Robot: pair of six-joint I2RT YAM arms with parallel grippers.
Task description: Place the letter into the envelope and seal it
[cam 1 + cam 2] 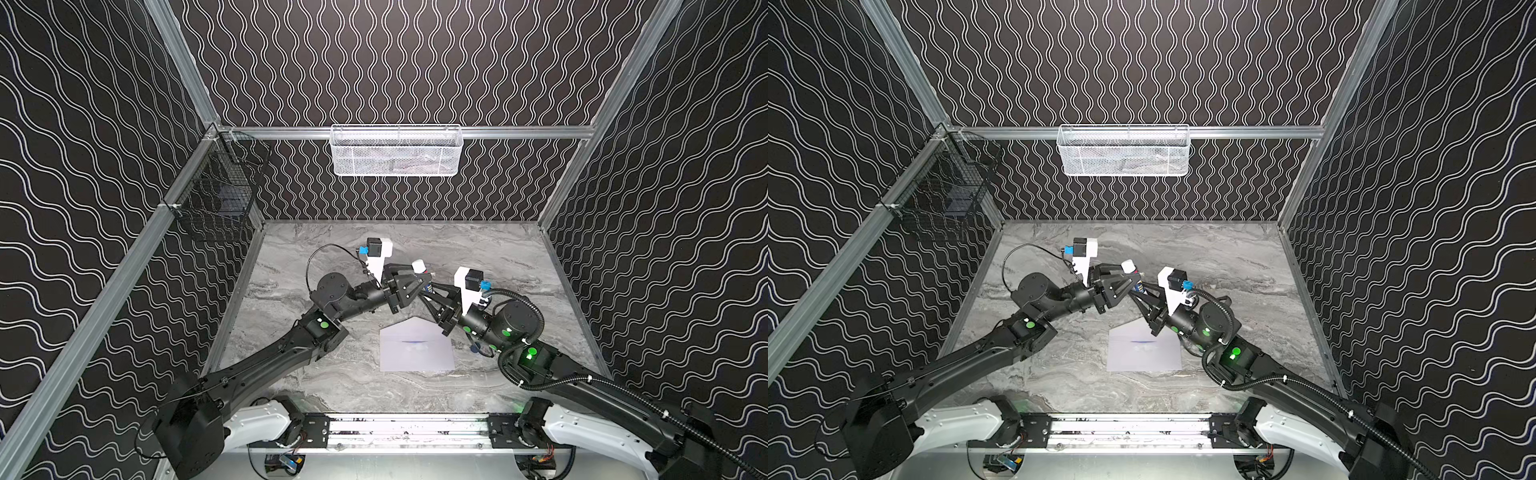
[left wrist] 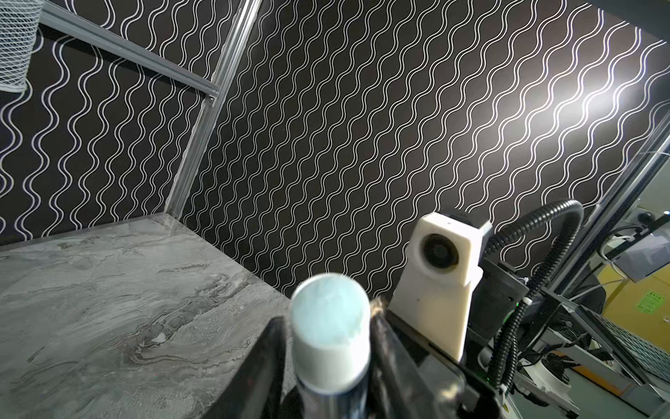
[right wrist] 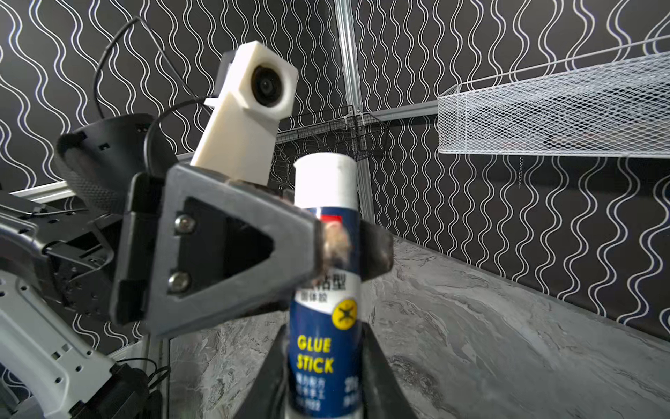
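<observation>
Left arm (image 1: 266, 357) and right arm (image 1: 582, 386) reach past the envelope (image 1: 417, 351), which lies flat on the marble table (image 1: 519, 257), pointed flap (image 1: 417, 323) open toward the rear; no letter shows in the open, so it is likely already inside. Just behind and above the envelope, the right gripper (image 3: 325, 348) clamps a glue stick (image 3: 323, 308) by its body while the left gripper (image 3: 350, 246) pinches under the white cap (image 3: 324, 179), apparently to uncap it for sealing.

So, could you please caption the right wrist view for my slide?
The right gripper holds a blue-and-white glue stick while the left gripper clamps it just below its white cap.
</observation>
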